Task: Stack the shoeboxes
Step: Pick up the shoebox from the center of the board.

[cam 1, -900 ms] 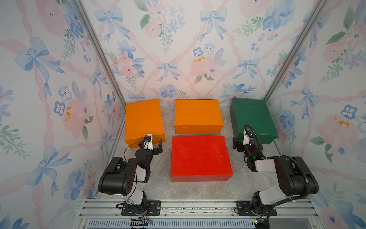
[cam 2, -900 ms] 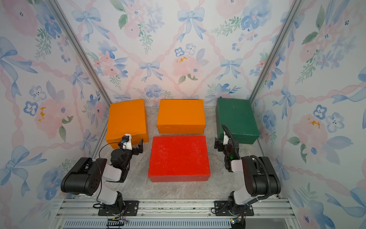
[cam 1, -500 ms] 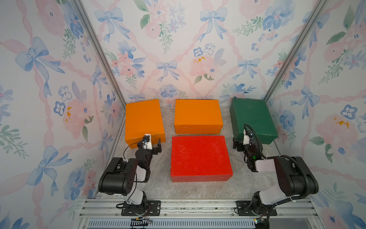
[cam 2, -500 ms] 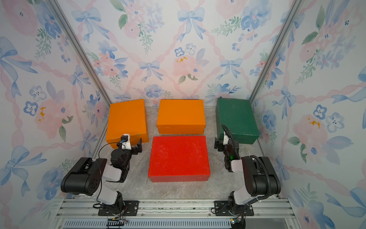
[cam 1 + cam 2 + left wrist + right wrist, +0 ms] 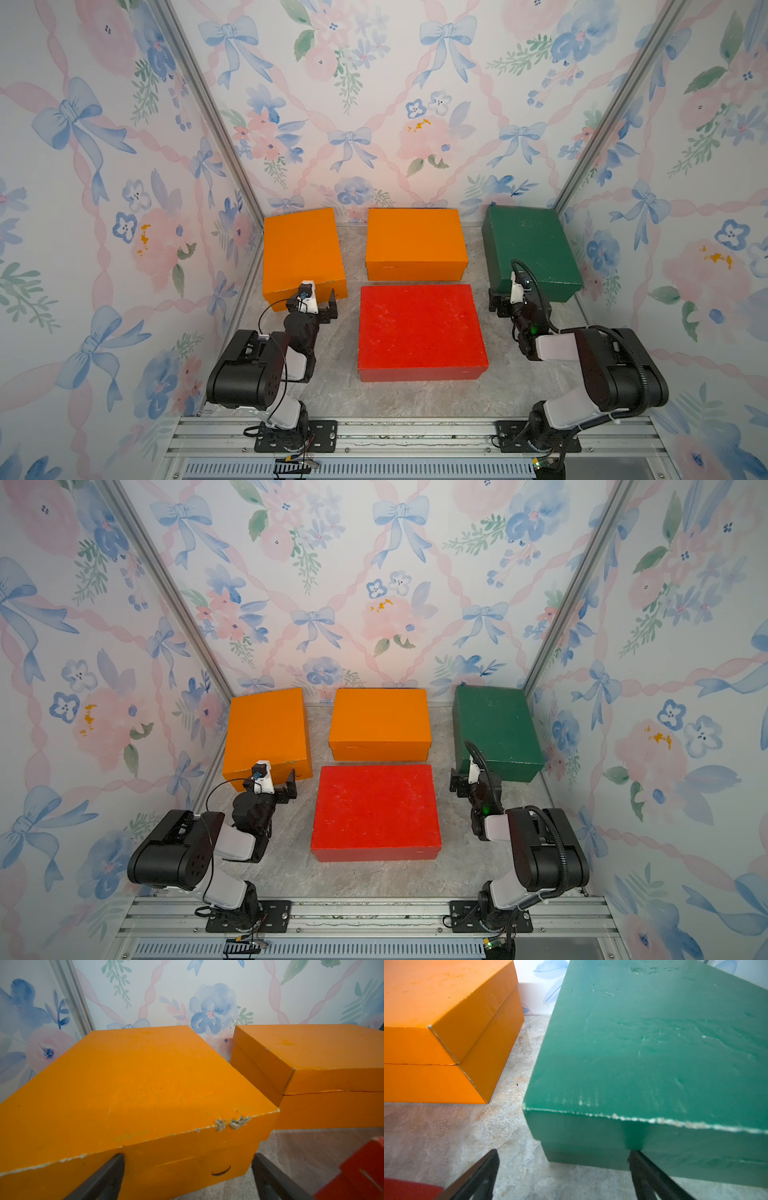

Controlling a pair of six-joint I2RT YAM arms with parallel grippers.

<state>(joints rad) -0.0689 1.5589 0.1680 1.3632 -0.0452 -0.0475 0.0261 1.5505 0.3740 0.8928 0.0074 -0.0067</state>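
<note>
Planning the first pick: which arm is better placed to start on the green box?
Right. The right gripper, open, faces the green box's near corner. The left gripper, also open, faces the left orange box, with the red box between the arms.

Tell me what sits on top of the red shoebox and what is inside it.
Nothing sits on the red shoebox: its lid is bare in both top views. Its inside cannot be seen: the closed lid covers it.
</note>
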